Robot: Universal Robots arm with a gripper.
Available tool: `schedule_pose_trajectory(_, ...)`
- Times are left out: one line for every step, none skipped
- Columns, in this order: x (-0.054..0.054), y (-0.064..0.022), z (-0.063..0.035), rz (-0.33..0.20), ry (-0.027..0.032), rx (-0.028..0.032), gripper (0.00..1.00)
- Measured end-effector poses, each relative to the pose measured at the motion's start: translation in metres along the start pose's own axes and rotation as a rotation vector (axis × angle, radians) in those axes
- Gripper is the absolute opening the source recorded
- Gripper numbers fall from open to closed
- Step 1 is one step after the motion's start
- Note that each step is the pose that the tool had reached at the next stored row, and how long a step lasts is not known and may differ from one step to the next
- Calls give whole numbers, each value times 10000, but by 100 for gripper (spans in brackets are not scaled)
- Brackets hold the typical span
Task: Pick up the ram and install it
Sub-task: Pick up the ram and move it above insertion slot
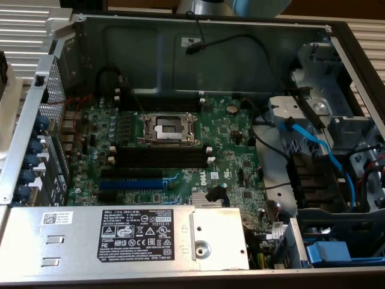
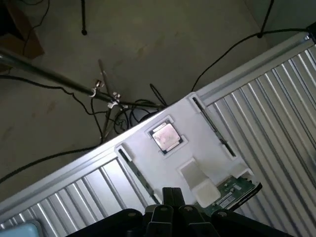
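Tool [image 2: 172, 195] closed, fingers together, nothing between them; hangs over the corner of the white tray [image 2: 207, 148] nearest it. Ram [image 2: 233, 190], as best I can tell, is the thin green stick standing on edge in each of the two long slots along the tray's sides. Judged light, stiff, thin, fragile: take it by the long edges, clear of chips and contacts. Tray sits at the edge of a ribbed metal table [image 2: 276, 98]; floor and loose cables [image 2: 140, 104] beyond. Memory slots [image 1: 162, 158] in the open case [image 1: 150, 48] stand empty.
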State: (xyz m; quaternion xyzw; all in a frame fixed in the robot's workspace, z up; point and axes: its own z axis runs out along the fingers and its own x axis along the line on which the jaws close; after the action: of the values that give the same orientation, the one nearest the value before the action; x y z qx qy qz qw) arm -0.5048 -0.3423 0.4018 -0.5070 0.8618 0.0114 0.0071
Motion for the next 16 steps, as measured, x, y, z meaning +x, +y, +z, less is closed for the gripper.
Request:
schedule_pose_trajectory(0, 0, 0, -190, 2, -4, 10)
schedule_pose_trajectory(0, 0, 0, -371, 4, -8, 10)
schedule_pose_trajectory(0, 0, 0, -555, 7, -13, 10)
schedule_pose_trajectory(0, 0, 0, -724, 9, -17, 10)
schedule_pose_trajectory(0, 0, 0, -915, 11, -21, 10)
schedule_pose_trajectory(0, 0, 0, -1100, 14, -26, 10)
schedule_pose_trajectory(0, 0, 0, -1281, 16, -30, 10)
schedule_pose_trajectory(0, 0, 0, -1464, 18, -35, 10)
schedule_pose_trajectory(0, 0, 0, -1646, 20, -39, 10)
schedule_pose_trajectory(0, 0, 0, -1825, 23, -43, 10)
schedule_pose_trajectory(0, 0, 0, -2004, 25, -48, 10)
schedule_pose_trajectory(0, 0, 0, -2185, 27, -52, 10)
schedule_pose_trajectory(0, 0, 0, -2380, 29, -56, 10)
schedule_pose_trajectory(0, 0, 0, -2549, 32, -60, 10)
schedule_pose_trajectory(0, 0, 0, -2729, 34, -65, 10)
schedule_pose_trajectory(0, 0, 0, -2909, 36, -69, 10)
